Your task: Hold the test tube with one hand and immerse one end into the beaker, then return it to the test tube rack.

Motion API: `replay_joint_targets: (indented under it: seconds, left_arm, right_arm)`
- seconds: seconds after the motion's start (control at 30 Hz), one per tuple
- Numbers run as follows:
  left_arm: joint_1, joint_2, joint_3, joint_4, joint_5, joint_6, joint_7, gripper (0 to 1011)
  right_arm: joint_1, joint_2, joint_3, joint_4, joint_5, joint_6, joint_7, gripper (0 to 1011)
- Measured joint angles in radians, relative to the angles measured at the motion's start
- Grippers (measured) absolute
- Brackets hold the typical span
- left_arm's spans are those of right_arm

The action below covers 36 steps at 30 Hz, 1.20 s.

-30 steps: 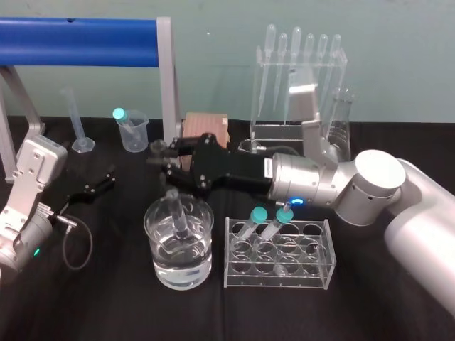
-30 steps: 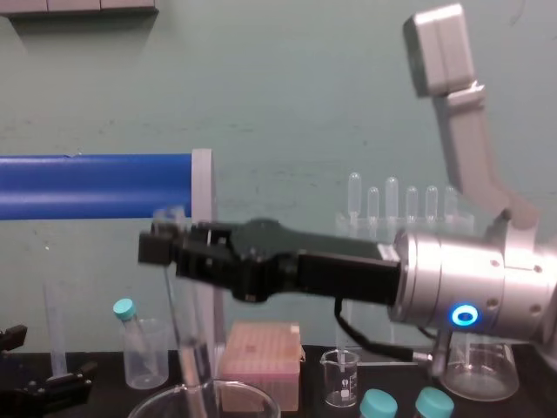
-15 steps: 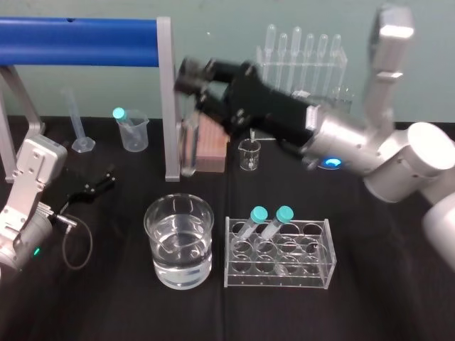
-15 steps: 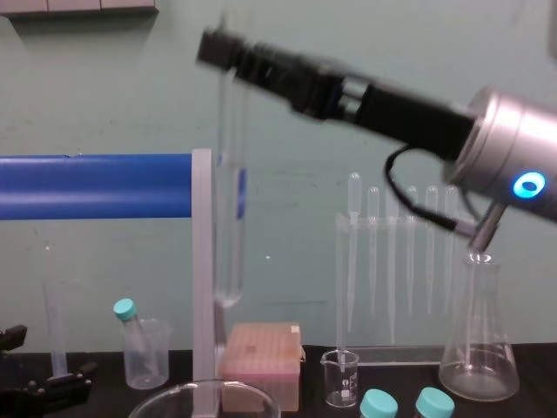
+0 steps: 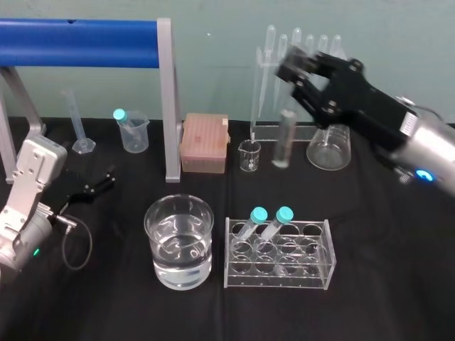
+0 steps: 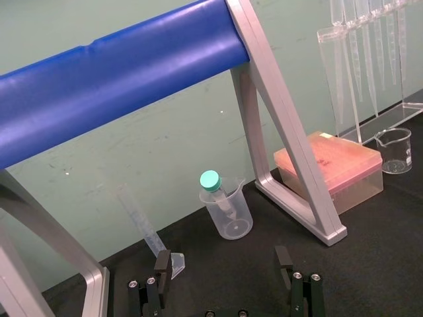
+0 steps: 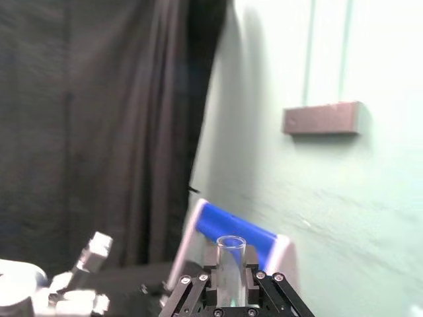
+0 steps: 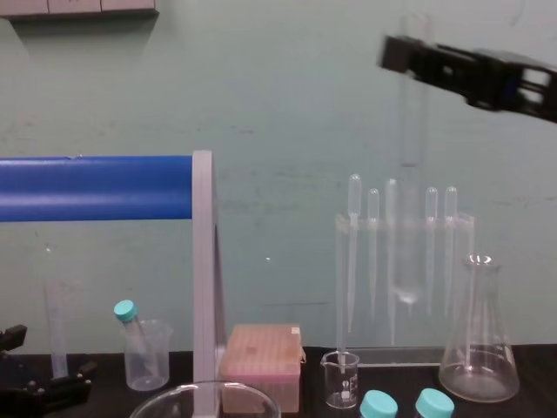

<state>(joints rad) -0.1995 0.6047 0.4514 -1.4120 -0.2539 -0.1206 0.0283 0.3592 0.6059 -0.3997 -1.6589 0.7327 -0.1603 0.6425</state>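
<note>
The right gripper (image 5: 295, 71) is raised high over the back of the counter (image 5: 384, 270), its fingers (image 7: 263, 282) pinching the test tube (image 5: 284, 140) near the open, flared rim. In the chest view the tube (image 8: 407, 235) hangs upright from the gripper (image 8: 409, 57), its rounded lower end well above the counter, in front of the row of pipettes (image 8: 372, 252). In the head view it sits above and behind the test tube rack (image 5: 279, 253), roughly between the small beaker (image 5: 249, 155) and the conical flask (image 5: 329, 148), and well apart from the large beaker (image 5: 158, 256), which stands part-filled with clear liquid just left of the rack. Two teal-capped tubes (image 5: 258, 214) lean in the rack's back row. The right wrist view looks along the tube (image 7: 230, 267), showing its open mouth between the two fingers. The left gripper (image 5: 96, 186) rests low at the left side of the counter, near a cloudy beaker (image 6: 228, 214) holding a teal-capped tube; its fingers (image 6: 162, 264) are spread with nothing between them.
</note>
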Motion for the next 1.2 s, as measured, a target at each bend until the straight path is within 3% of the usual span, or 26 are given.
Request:
replay_joint_targets:
  seconds: [0.13, 0.43, 0.7, 0.9, 1.2]
  left_arm:
    - [0.000, 0.000, 0.000, 0.000, 0.000, 0.000, 0.000, 1000]
    - [0.000, 0.000, 0.000, 0.000, 0.000, 0.000, 0.000, 1000]
    - [0.000, 0.000, 0.000, 0.000, 0.000, 0.000, 0.000, 1000]
    - [0.000, 0.000, 0.000, 0.000, 0.000, 0.000, 0.000, 1000]
    - [0.000, 0.000, 0.000, 0.000, 0.000, 0.000, 0.000, 1000]
  right_arm:
    - [-0.069, 0.040, 0.037, -0.048, -0.014, 0.023, -0.052, 226]
    - [-0.175, 0.079, 0.091, -0.092, -0.032, 0.053, -0.104, 226]
    - [-0.197, 0.061, 0.104, -0.054, -0.034, 0.053, -0.086, 226]
    - [-0.187, 0.039, 0.088, -0.017, -0.034, 0.066, -0.052, 226]
    - [-0.195, 0.037, 0.080, -0.008, -0.029, 0.085, -0.039, 226]
